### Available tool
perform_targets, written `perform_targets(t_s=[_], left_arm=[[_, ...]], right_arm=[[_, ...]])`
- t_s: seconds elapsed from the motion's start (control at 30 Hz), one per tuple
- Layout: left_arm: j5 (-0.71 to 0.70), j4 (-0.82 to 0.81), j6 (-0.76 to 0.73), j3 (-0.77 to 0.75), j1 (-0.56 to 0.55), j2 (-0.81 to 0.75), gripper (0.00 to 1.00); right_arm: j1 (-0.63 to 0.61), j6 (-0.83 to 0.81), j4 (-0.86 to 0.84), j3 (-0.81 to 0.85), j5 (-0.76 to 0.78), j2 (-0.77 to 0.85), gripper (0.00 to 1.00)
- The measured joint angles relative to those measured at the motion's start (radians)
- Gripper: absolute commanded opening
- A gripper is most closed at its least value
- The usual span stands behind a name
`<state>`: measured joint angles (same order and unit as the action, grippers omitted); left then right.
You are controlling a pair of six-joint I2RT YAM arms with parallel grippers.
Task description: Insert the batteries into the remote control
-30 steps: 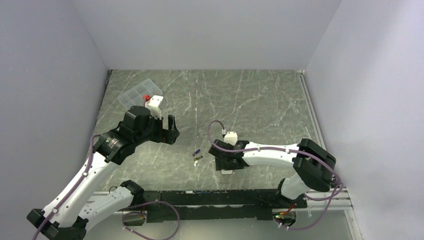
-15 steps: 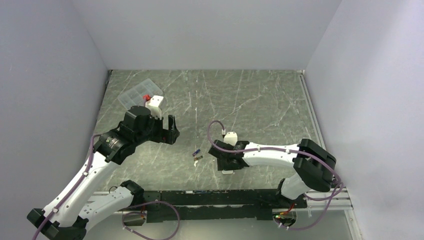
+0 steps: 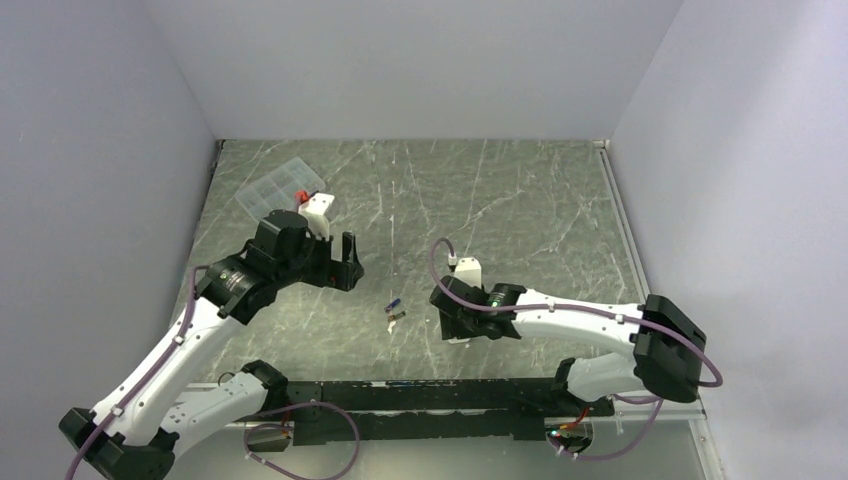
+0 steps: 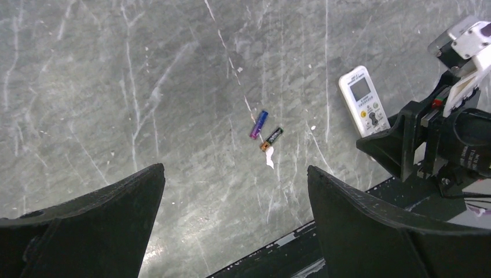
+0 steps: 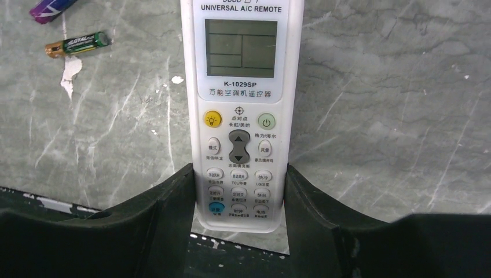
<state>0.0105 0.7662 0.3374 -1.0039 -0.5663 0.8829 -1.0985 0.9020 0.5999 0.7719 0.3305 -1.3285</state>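
The white remote control lies face up, screen and coloured buttons showing; it also shows in the left wrist view. My right gripper is shut on its lower end, one finger against each long side, near the table's front edge. In the top view the gripper covers most of it. Two batteries lie on the table left of it: a blue-purple one and a dark green one with an orange end. My left gripper is open and empty, above the table to their left.
A small white scrap lies beside the green battery. A clear compartmented box sits at the far left. The black rail runs along the table's front edge.
My right arm has shifted right, its elbow swinging outward, with the gripper still at the remote. My left gripper has barely moved.
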Motion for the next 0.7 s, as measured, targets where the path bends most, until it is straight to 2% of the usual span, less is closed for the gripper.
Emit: perform_targets(t_s=[0.4,0.7], left_arm=[[0.196,-0.03,0.069,0.029,0.0,0.047,0.99],[0.394,-0.063,0.151,0.029,0.0,0.104,0.99]], right_arm=[[-0.003,-0.269,-0.048,-0.062,-0.125,0.23,0.0],[-0.02,-0.466,-0.104,-0.062,-0.249,0.263,0.0]])
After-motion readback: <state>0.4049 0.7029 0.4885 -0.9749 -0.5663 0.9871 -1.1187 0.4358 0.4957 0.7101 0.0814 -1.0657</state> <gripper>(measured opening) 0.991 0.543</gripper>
